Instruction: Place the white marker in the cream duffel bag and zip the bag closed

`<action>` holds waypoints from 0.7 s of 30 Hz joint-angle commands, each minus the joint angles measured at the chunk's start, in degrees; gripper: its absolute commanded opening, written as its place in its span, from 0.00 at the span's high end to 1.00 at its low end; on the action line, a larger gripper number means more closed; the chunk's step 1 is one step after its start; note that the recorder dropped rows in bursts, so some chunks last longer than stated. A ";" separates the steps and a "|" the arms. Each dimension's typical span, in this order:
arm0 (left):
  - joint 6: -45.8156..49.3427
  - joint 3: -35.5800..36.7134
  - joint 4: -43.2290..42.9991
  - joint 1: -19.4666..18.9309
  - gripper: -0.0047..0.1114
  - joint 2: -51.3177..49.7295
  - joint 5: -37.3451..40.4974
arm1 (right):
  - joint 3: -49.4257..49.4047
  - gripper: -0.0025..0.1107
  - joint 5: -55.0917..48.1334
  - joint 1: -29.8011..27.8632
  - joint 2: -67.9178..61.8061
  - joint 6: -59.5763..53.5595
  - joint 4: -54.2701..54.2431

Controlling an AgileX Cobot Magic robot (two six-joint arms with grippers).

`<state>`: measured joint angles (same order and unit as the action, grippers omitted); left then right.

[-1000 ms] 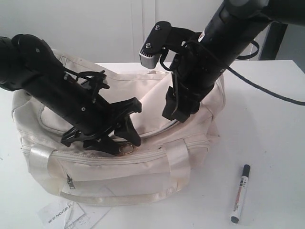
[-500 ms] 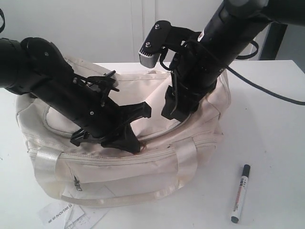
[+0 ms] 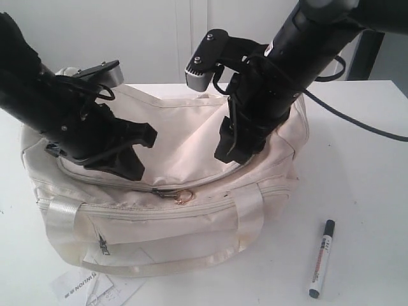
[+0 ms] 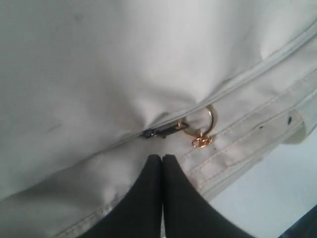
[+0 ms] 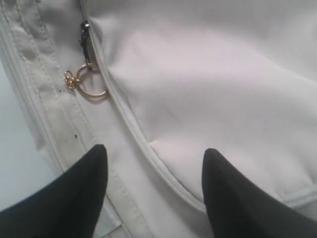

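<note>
Jaws on the left arm are pinched right together with nothing between them. In the left wrist view the two tips meet just short of the zip pull point(image 4: 159, 132) and its little gold ring point(image 4: 205, 124), so no grip on it. Jaws on the right arm are spread wide and empty, tips down at the top flap of the bag point(image 3: 172, 229), with the zip seam running between them. I can't tell whether they're actually pressing the fabric or only hovering over it.

The marker point(image 3: 320, 258) is out on the bench point(image 3: 357, 159), well apart from both sets of jaws, off to the outer side of the right ones and in front of the bag's end. So it's not in the bag, and from what I can see the top zip looks mostly shut, meaning the opening step isn't done.

What I'd worry about:
- Left jaws closed on air. If that arm pulls now, the zip goes nowhere.
- That ring lies flat on soft cloth, so a re-grab could pinch fabric instead, or just nudge the pull aside.
- If the right jaws do bear down on the flap, they could pin the cloth and make the slider bind, or drag the whole bag.
- A dragged bag could bump the marker, and it's round, so it may roll.
</note>
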<state>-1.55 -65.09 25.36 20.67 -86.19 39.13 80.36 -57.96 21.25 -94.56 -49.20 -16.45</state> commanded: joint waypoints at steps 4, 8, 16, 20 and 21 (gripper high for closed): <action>24.40 -0.32 4.12 -0.37 0.84 1.52 5.76 | 0.21 0.50 -1.04 -0.31 0.07 -0.60 -3.39; 32.69 -0.32 14.46 0.04 0.61 1.40 2.70 | 0.21 0.50 0.83 -0.31 0.17 8.40 -0.77; 43.08 -0.32 13.46 2.22 0.35 -1.89 5.77 | 0.34 0.50 -3.88 -1.32 0.32 4.41 1.52; 35.22 -0.32 3.80 1.26 0.38 -0.13 4.43 | 0.10 0.50 -5.74 -1.32 0.19 -10.34 -5.85; 32.25 -0.32 2.26 0.51 0.39 0.72 4.12 | 0.10 0.50 -5.03 -1.32 0.09 -12.84 -8.36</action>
<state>36.23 -65.09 31.97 22.47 -87.59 43.21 80.36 -63.21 20.28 -94.56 -53.97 -19.66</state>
